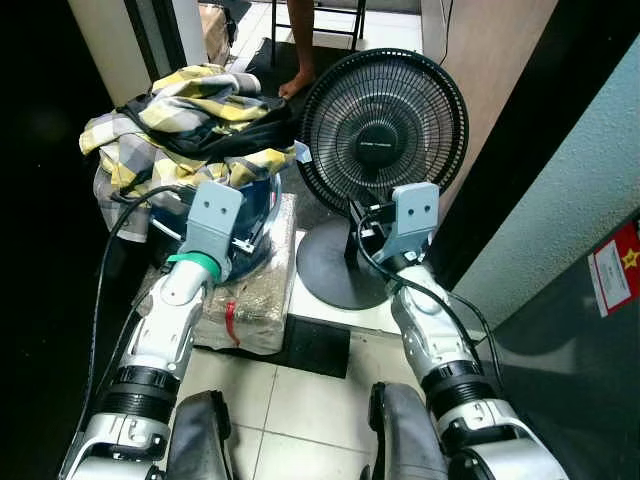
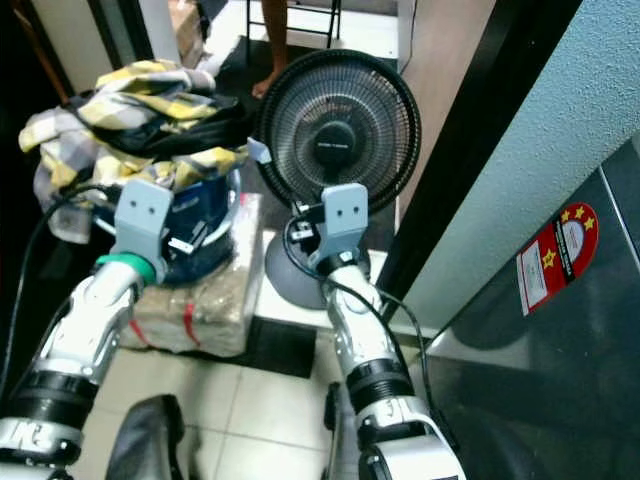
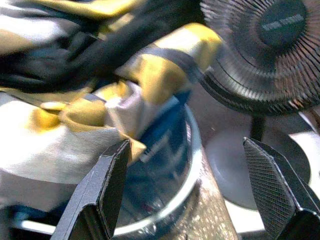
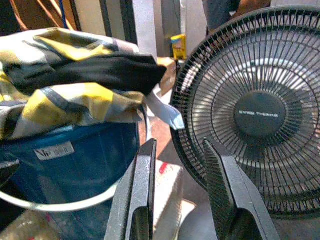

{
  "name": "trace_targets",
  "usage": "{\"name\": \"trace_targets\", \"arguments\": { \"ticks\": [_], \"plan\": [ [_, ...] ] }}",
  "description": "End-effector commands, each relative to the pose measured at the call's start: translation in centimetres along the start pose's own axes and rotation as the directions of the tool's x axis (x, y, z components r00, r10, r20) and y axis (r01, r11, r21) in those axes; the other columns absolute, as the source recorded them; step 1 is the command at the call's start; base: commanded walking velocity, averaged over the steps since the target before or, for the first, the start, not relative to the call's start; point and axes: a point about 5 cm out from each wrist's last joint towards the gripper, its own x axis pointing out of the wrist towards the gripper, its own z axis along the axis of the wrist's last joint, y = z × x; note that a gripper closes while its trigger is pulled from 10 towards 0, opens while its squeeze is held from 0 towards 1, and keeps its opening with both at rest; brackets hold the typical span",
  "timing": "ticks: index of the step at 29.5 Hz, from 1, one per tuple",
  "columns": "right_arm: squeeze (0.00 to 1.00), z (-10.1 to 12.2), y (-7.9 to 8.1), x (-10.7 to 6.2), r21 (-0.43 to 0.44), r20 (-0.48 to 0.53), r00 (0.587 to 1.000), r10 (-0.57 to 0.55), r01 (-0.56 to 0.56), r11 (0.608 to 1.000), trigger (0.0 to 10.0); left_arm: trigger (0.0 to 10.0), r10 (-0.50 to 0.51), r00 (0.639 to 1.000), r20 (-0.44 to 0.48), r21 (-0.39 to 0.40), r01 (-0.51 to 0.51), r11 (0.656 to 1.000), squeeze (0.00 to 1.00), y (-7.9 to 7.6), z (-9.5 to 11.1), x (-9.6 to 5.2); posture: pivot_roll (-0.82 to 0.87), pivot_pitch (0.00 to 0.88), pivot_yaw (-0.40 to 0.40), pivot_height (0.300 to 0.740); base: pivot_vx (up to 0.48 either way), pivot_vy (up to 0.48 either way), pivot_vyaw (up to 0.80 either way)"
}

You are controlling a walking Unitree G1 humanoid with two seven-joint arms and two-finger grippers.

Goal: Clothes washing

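Head views: the washing looked barely begun. The yellow-checked clothes were heaped with a black garment over the rim of the blue bucket, far left, and nothing was lifted out. The bucket sat on a wrapped bundle. Your left gripper hung just near of the bucket; your right gripper sat in front of the standing fan. No washing machine could be made out, so I judged carrying and loading were all ahead. A person's bare foot stood at the far end.

Left wrist view: the fingers were spread wide, holding nothing, aimed at the bucket rim just below the drooping clothes. You were near, not touching.

Right wrist view: the two fingers stood slightly parted and empty, pointing between bucket and fan. The fan crowded the bucket's right side, almost touching the hanging cloth; watch that grille and the cable on the left arm when you reach.
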Motion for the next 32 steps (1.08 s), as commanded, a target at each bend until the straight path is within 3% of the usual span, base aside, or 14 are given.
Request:
{"name": "trace_targets", "arguments": {
  "ticks": [1, 5, 7, 9, 12, 17, 18, 19, 20, 22, 24, 27, 32],
  "plan": [
    [0.00, 0.8, 0.2, 0.3, 0.021, 0.027, 1.000, 0.013, -0.014, 1.000, 10.0, 10.0, 0.049, 0.997, 0.053, -0.035, -0.047, 0.998, 0.00, 0.5, 1.9, 0.5, 0.05, 0.001, 0.006, 0.446, 0.000, 0.000, 0.00],
    [0.00, 2.0, 0.5, 0.9, 0.029, 0.068, 0.997, 0.035, -0.037, 0.999, 10.0, 10.0, 0.087, 0.992, 0.096, -0.050, -0.082, 0.995, 0.00, 0.9, 4.0, 1.2, 0.05, 0.001, 0.004, 0.446, 0.000, 0.000, 0.00],
    [0.00, 2.8, 0.8, 1.4, 0.033, 0.094, 0.994, 0.054, -0.058, 0.998, 10.0, 10.0, 0.076, 0.992, 0.104, 0.025, -0.079, 0.997, 0.00, 1.0, 5.7, 2.1, 0.05, 0.003, 0.000, 0.446, 0.000, 0.000, 0.00],
    [0.00, 2.8, 0.8, 1.4, 0.033, 0.094, 0.994, 0.054, -0.058, 0.998, 10.0, 10.0, 0.076, 0.992, 0.104, 0.025, -0.079, 0.997, 0.00, 1.0, 5.7, 2.1, 0.05, 0.003, 0.000, 0.446, 0.000, 0.000, 0.00],
    [0.00, 2.3, 0.9, 2.0, 0.024, 0.064, 0.996, 0.061, -0.063, 0.998, 10.0, 10.0, 0.127, 0.992, -0.009, 0.081, -0.126, 0.989, 0.00, 3.0, 4.7, 3.6, 0.06, 0.017, -0.010, 0.446, 0.000, 0.000, 0.00],
    [0.00, 2.2, 0.9, 2.2, 0.019, 0.053, 0.997, 0.064, -0.065, 0.998, 10.0, 10.0, 0.156, 0.985, -0.066, 0.105, -0.149, 0.983, 0.00, 3.9, 3.9, 4.0, 0.06, 0.028, -0.016, 0.446, 0.000, 0.000, 0.00],
    [0.00, 2.2, 0.9, 2.4, 0.016, 0.044, 0.997, 0.066, -0.067, 0.998, 10.0, 10.0, 0.200, 0.972, -0.122, 0.139, -0.182, 0.973, 0.00, 5.2, 3.1, 4.2, 0.07, 0.041, -0.021, 0.446, 0.000, 0.000, 0.00],
    [0.00, 2.2, 0.9, 2.5, 0.015, 0.037, 0.997, 0.067, -0.068, 0.998, 10.0, 10.0, 0.243, 0.956, -0.165, 0.189, -0.212, 0.959, 0.00, 6.3, 2.5, 4.2, 0.07, 0.050, -0.024, 0.446, 0.000, 0.000, 0.00],
    [0.00, 2.2, 0.9, 2.5, 0.015, 0.037, 0.997, 0.067, -0.068, 0.998, 10.0, 10.0, 0.243, 0.956, -0.165, 0.189, -0.212, 0.959, 0.00, 6.3, 2.5, 4.2, 0.07, 0.050, -0.024, 0.446, 0.000, 0.000, 0.00],
    [0.00, 2.1, 0.8, 2.4, 0.015, 0.027, 0.997, 0.067, -0.067, 0.998, 10.0, 10.0, 0.304, 0.931, -0.204, 0.236, -0.255, 0.938, 0.00, 8.3, 1.9, 3.9, 0.07, 0.058, -0.025, 0.446, 0.000, 0.000, 0.00],
    [0.00, 2.1, 0.8, 2.4, 0.015, 0.027, 0.997, 0.067, -0.067, 0.998, 10.0, 10.0, 0.304, 0.931, -0.204, 0.236, -0.255, 0.938, 0.00, 8.3, 1.9, 3.9, 0.07, 0.058, -0.025, 0.446, 0.000, 0.000, 0.00],
    [0.00, 1.3, 0.7, 1.5, 0.020, 0.005, 0.998, 0.064, -0.064, 0.998, 10.0, 10.0, 0.287, 0.924, -0.255, 0.296, -0.208, 0.932, 0.00, 10.6, 0.8, 2.3, 0.08, 0.076, -0.020, 0.446, 0.000, 0.000, 0.00],
    [0.00, 1.0, 0.6, 1.3, 0.024, -0.004, 0.998, 0.061, -0.061, 0.998, 10.0, 10.0, 0.274, 0.919, -0.285, 0.306, -0.183, 0.934, 0.00, 11.4, 0.0, 1.4, 0.09, 0.079, -0.023, 0.446, 0.000, 0.000, 0.00]
  ]
}}
